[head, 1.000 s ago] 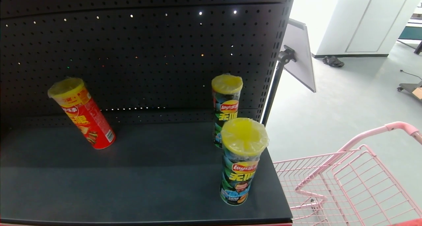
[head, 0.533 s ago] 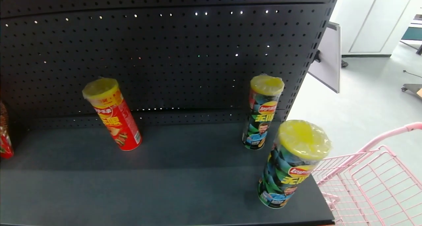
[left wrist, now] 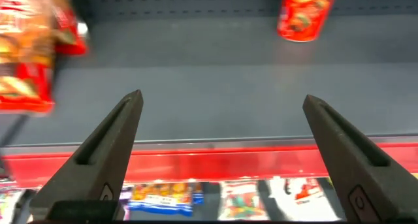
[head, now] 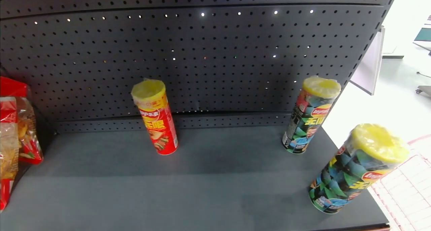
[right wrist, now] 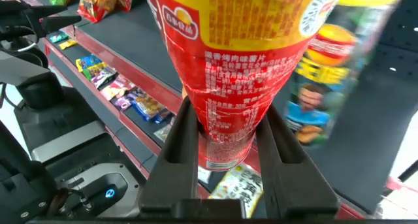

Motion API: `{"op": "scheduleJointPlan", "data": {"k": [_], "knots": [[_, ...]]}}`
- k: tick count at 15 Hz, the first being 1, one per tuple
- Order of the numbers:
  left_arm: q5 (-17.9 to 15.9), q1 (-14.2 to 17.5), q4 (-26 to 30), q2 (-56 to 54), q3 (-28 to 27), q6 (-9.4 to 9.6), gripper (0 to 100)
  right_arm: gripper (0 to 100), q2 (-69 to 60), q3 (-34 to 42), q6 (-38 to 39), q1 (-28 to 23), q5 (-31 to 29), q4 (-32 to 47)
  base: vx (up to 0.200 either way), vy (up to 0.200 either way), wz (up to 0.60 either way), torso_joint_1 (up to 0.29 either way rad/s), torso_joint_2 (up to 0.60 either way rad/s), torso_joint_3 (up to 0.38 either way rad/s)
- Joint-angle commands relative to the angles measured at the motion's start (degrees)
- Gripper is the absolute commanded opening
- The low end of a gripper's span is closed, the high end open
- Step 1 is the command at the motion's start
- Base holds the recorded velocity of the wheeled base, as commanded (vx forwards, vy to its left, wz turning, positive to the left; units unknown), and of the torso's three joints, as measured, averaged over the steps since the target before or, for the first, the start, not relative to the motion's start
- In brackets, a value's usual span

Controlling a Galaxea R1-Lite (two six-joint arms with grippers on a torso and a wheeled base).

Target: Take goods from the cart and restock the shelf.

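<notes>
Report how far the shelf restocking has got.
Done: three cans stand on the shelf, the shelved red can, the back dark can and the front dark can. In hand: the right pincer is shut on the held red can; the left pincer is open and empty. Left: setting that can down; whether the cart holds more, I cannot tell.
</notes>
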Motion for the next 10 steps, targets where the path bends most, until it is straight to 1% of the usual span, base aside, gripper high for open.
{"op": "scheduleJointPlan", "data": {"k": [1,7,10], "knots": [[0.0,0.1,0.0,0.0,0.0,-0.04,100,0,0.1,0.1,-0.1,0.0,0.0,0.0,0.000,0.200,0.00,-0.002,-0.01,-0.002],[0.0,0.0,0.0,0.0,0.0,-0.13,100,0,0.2,0.1,-0.1,0.0,0.0,0.1,0.000,0.200,0.00,0.002,0.00,0.001],[0.0,0.1,0.0,0.0,0.0,-0.13,100,0,0.3,0.5,0.0,0.0,0.0,0.1,0.000,0.000,0.00,0.000,0.00,0.000]]}}
